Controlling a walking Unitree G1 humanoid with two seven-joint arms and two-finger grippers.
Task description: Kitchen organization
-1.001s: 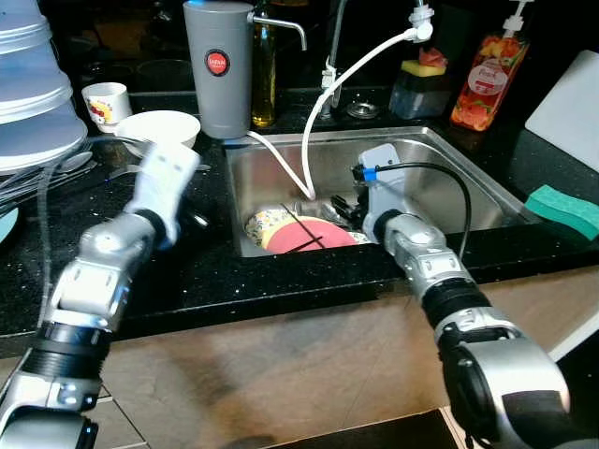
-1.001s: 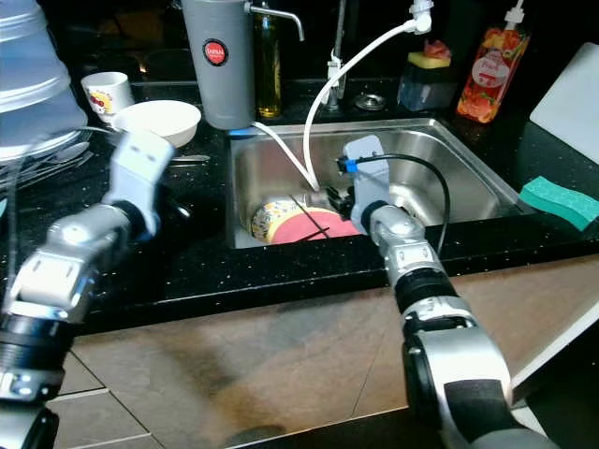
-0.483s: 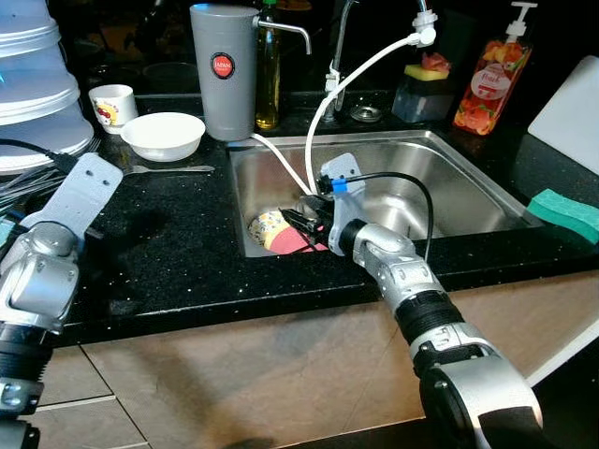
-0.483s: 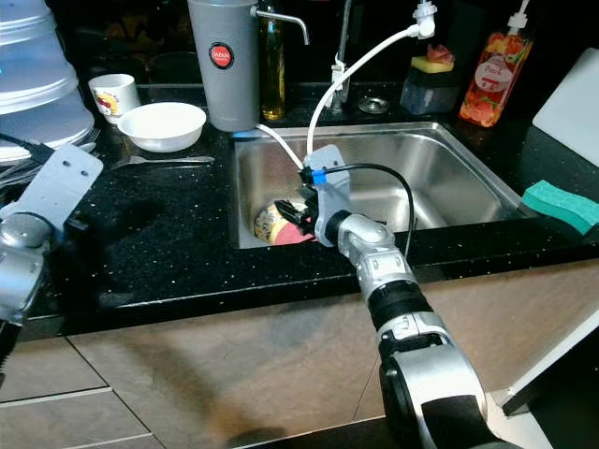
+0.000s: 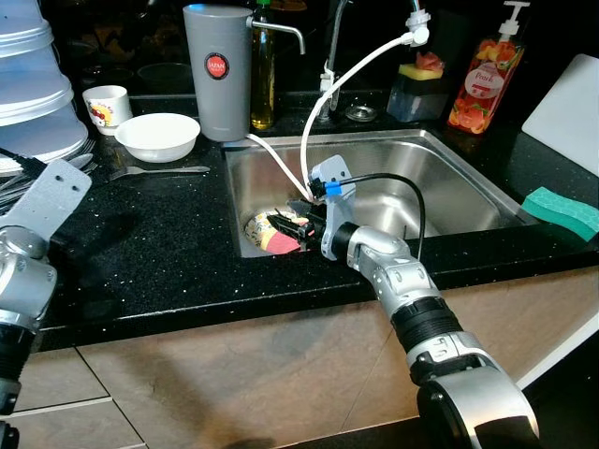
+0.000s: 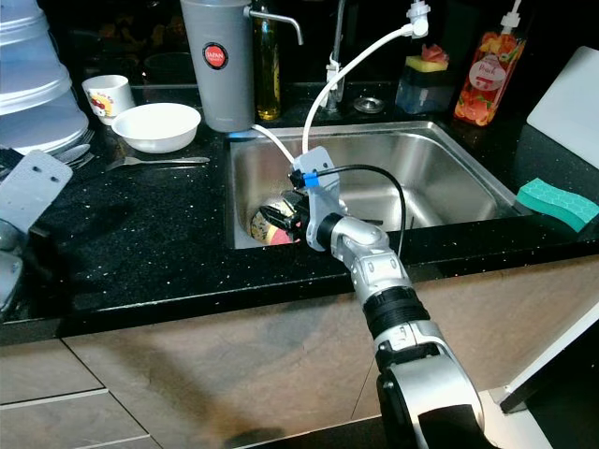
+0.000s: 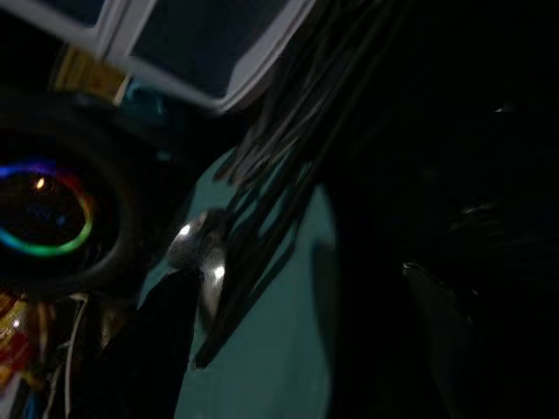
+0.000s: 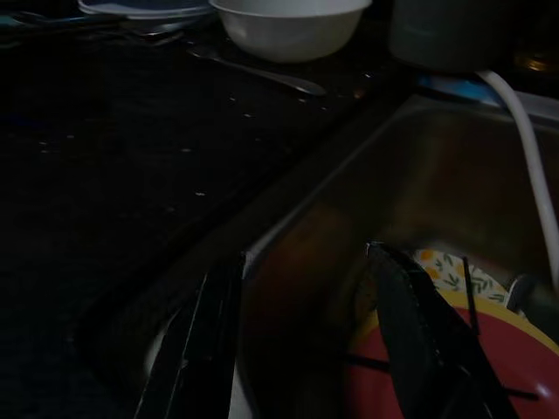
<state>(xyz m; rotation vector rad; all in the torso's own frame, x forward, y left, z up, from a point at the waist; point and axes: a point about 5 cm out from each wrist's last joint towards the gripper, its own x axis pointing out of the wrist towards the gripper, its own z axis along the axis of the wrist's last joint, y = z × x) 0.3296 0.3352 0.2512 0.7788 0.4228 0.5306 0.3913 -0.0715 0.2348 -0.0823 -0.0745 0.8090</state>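
**Right pincer over dishes in sink, near-left corner**

Red plate [image 5: 281,242] lies in the sink [image 5: 449,187], at its near-left corner, on a floral-patterned dish [image 5: 259,224]; thin dark sticks, possibly chopsticks, lie across the red plate in the right wrist view. Right pincer [image 5: 288,223] hangs just above this stack, fingers spread, nothing between them; right wrist view shows the gap framing the sink's left wall and the plate rim. A white hose [image 5: 318,103] drops from the tap into the sink beside the pincer.

On the worktop left of the sink: fork [image 5: 157,170], white bowl [image 5: 157,136], small cup [image 5: 103,104], grey jug [image 5: 217,70] at the back edge. Green sponge [image 5: 562,210] on the right side.

Left pincer [image 7: 288,349] is moving low by the cutlery at the worktop's left edge; cannot tell its finger state.

Judgement: step in hand is the left pincer reaching toward the cutlery, while the right waits. Next move calls for the left to work by the cutlery, the right staying over the sink.
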